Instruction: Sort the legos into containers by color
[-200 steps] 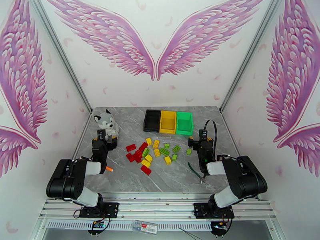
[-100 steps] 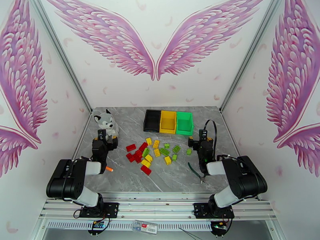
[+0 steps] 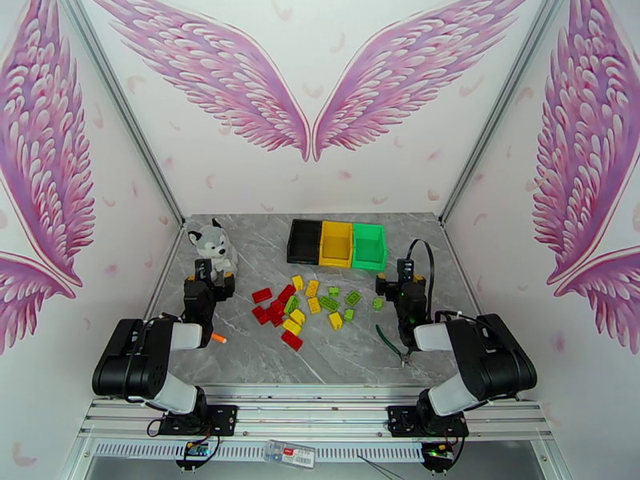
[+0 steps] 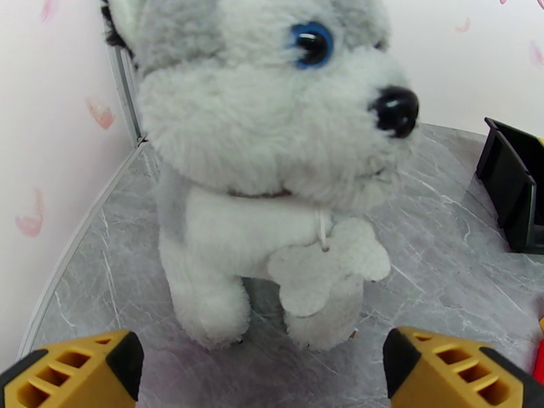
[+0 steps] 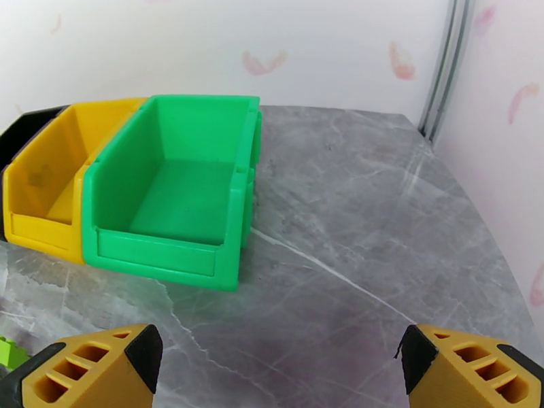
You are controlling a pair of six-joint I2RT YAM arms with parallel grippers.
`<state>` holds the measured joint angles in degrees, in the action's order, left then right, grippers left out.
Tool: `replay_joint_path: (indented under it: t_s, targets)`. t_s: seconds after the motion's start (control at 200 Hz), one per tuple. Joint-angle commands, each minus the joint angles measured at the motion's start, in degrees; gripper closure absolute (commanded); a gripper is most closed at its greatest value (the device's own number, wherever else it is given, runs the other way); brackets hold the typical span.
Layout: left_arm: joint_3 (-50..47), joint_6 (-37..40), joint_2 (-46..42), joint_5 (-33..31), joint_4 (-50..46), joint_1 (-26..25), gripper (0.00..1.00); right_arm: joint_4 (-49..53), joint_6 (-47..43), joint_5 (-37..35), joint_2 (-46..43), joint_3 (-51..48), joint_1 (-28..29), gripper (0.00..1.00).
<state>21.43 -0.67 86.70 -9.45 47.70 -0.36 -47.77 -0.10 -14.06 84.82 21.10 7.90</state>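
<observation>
Red legos [image 3: 274,307], yellow legos [image 3: 312,288] and green legos [image 3: 352,298] lie scattered mid-table. Behind them stands the joined row of bins: black bin [image 3: 304,240], yellow bin [image 3: 336,243], green bin [image 3: 370,246]. My left gripper [image 3: 210,274] hovers left of the pile, open and holding nothing, facing a plush husky [image 4: 272,164]; its fingers [image 4: 81,375] frame bare table. My right gripper [image 3: 398,282] is right of the pile, open and holding nothing, facing the green bin [image 5: 177,192], whose inside is bare. The yellow bin [image 5: 47,178] sits beside it. A green lego [image 5: 10,351] peeks in at the left edge.
The plush husky [image 3: 211,243] sits at the back left, close in front of my left gripper. An orange peg [image 3: 218,338] lies near the left arm. A green-handled tool [image 3: 390,342] lies by the right arm. Walls and metal rails close in the table on three sides.
</observation>
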Motion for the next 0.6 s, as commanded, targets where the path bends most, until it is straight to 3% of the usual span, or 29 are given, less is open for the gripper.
replay_joint_path:
  t_s: [0.0, 0.13, 0.21, 0.28, 0.345, 0.44, 0.54, 0.6]
  targets:
    - [3.7, 1.6, -6.2, -7.3, -7.9, -2.7, 0.01, 9.1, 2.9, -8.4, -7.2, 2.0, 0.0, 0.01]
    - [5.7, 5.7, -11.8, -15.9, -11.9, -9.5, 0.01, 28.4, 15.3, -18.5, -13.7, 8.0, 0.0, 0.01]
    - [5.6, 4.1, -17.2, -14.1, -13.4, -12.4, 0.01, 40.2, 21.9, -13.6, -15.3, 13.0, 0.0, 0.01]
    - [7.1, -1.9, -22.2, -13.6, -18.9, -13.6, 0.01, 46.0, 26.5, -7.7, -15.2, 16.1, 0.0, 0.01]
    - [9.8, -9.1, -26.6, -10.7, -25.7, -13.6, 0.01, 53.6, 32.1, -1.6, -14.2, 19.9, -0.1, 0.01]
    - [13.2, -19.1, -31.5, -4.0, -33.6, -13.7, 0.01, 59.3, 32.2, 9.6, -13.1, 24.0, -0.1, 0.0]
    - [13.4, -33.3, -33.7, 7.0, -35.1, -14.0, 0.01, 65.4, 32.4, 13.5, -13.7, 25.6, 0.0, 0.07]
    - [13.2, -38.0, -32.7, 9.4, -34.4, -16.6, 0.01, 66.8, 31.8, 14.8, -14.5, 24.6, 0.0, 0.09]
